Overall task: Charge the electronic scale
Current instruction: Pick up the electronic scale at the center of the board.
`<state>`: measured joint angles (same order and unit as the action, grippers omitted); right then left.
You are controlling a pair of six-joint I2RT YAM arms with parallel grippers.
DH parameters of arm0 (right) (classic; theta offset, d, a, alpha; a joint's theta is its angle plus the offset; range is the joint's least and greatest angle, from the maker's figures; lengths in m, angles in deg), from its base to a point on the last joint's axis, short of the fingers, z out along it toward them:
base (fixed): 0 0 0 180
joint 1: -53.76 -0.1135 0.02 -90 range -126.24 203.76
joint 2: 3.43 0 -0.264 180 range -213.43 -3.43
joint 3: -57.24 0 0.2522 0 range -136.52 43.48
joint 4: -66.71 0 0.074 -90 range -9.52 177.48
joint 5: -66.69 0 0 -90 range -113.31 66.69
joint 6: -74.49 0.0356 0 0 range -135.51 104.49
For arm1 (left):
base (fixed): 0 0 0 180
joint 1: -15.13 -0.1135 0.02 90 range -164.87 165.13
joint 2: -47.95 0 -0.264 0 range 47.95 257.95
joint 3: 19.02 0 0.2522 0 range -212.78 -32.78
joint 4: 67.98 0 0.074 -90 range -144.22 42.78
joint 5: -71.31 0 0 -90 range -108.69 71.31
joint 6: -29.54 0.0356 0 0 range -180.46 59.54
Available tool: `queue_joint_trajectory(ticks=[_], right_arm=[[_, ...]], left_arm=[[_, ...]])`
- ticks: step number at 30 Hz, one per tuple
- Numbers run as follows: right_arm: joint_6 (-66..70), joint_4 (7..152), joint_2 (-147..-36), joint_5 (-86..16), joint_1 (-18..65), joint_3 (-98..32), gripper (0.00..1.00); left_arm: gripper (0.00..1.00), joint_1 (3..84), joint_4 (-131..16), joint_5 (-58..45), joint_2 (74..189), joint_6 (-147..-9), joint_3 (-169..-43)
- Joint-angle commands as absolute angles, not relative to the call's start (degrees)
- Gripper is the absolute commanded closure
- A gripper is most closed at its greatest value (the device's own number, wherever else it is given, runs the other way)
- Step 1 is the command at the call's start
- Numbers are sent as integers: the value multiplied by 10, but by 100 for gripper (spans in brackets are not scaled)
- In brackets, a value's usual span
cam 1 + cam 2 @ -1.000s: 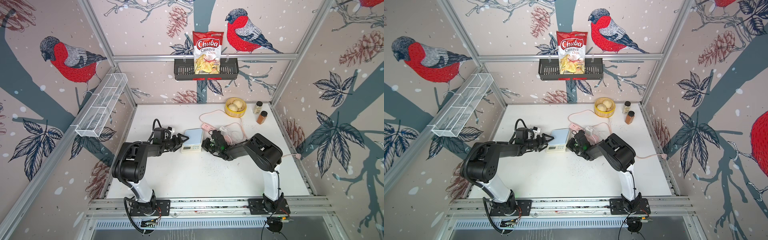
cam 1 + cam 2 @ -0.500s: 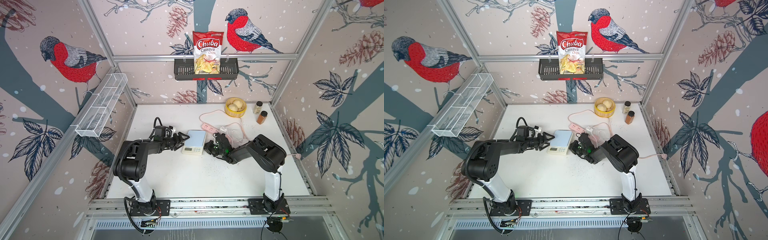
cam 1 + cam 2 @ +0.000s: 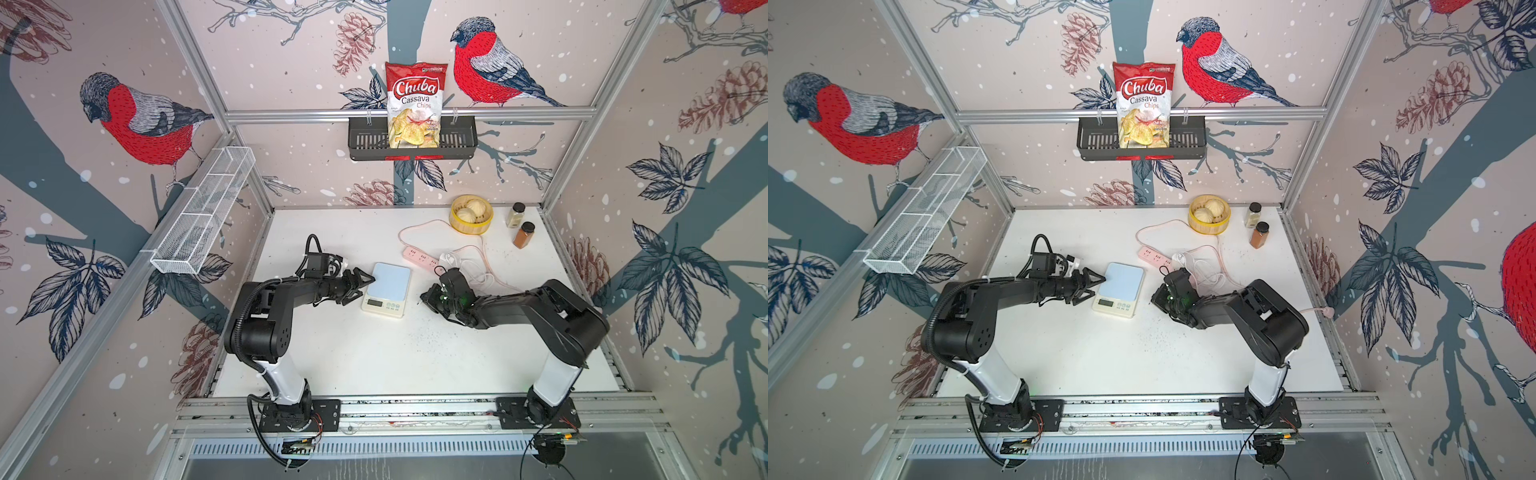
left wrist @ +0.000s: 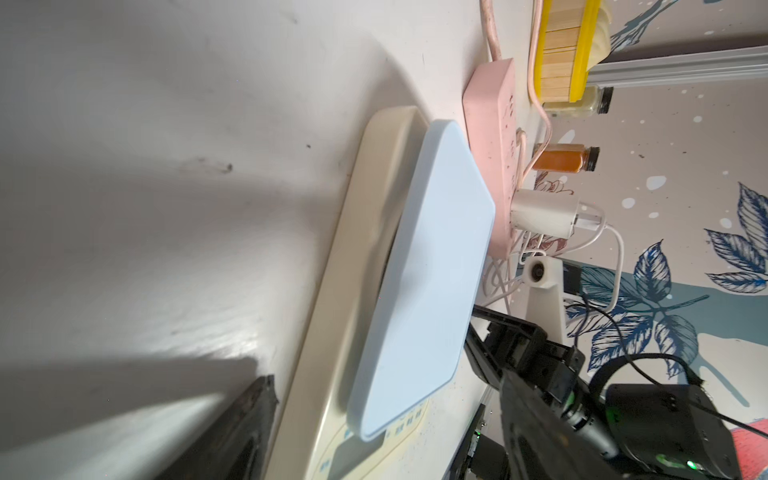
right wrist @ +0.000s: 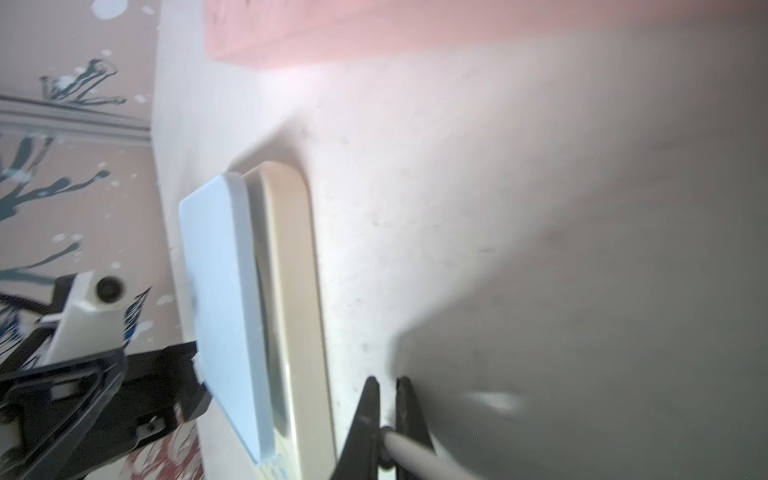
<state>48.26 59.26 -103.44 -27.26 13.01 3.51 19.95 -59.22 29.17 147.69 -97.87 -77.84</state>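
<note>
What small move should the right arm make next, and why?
Probably ease the right claw sideways toward the cream edge of the electronic scale. It is shut on the white cable, and a strip of table lies between it and the scale. The left claw stands open at the opposite edge, placed to brace it. No charging port shows, so go slowly.

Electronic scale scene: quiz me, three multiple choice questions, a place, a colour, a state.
1. Relative to the electronic scale, the power strip lies: A on it; B under it; C beyond it, toward the back wall.
2. The scale's weighing plate is: A pale blue; B green; C black.
3. The right gripper is: A wide open; B shut on a cable; C out of view.
C, it sits past the scale's far end. A, both top views show blue. B, its fingers pinch the cable.
</note>
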Motion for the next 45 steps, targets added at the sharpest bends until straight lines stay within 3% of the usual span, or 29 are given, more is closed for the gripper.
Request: queue_joint_trajectory(ticks=[1, 5, 13, 24, 27, 31, 35, 39, 45], right_arm=[[439, 722, -1009, -197, 128, 19, 100], [418, 734, -1053, -231, 105, -58, 100], [421, 759, -1170, -285, 103, -178, 100], [411, 782, -1176, -288, 112, -160, 100], [409, 778, -1174, -292, 113, -157, 100], [404, 776, -1165, -289, 116, -157, 100], [401, 775, -1153, -288, 118, -157, 100], [402, 769, -1122, -290, 118, -152, 100], [401, 779, -968, -227, 114, -132, 100]], left_arm=[[18, 198, -553, 285, 1484, -933, -789], [19, 201, -527, 308, 1512, -896, -807], [19, 219, -608, 404, 1539, -938, -792], [21, 219, -732, 415, 1488, -1053, -764], [28, 219, -729, 404, 1491, -1050, -771], [47, 219, -693, 394, 1514, -1023, -787], [59, 219, -653, 383, 1527, -992, -800], [76, 215, -640, 382, 1520, -978, -802], [85, 177, -674, 443, 1459, -977, -804]])
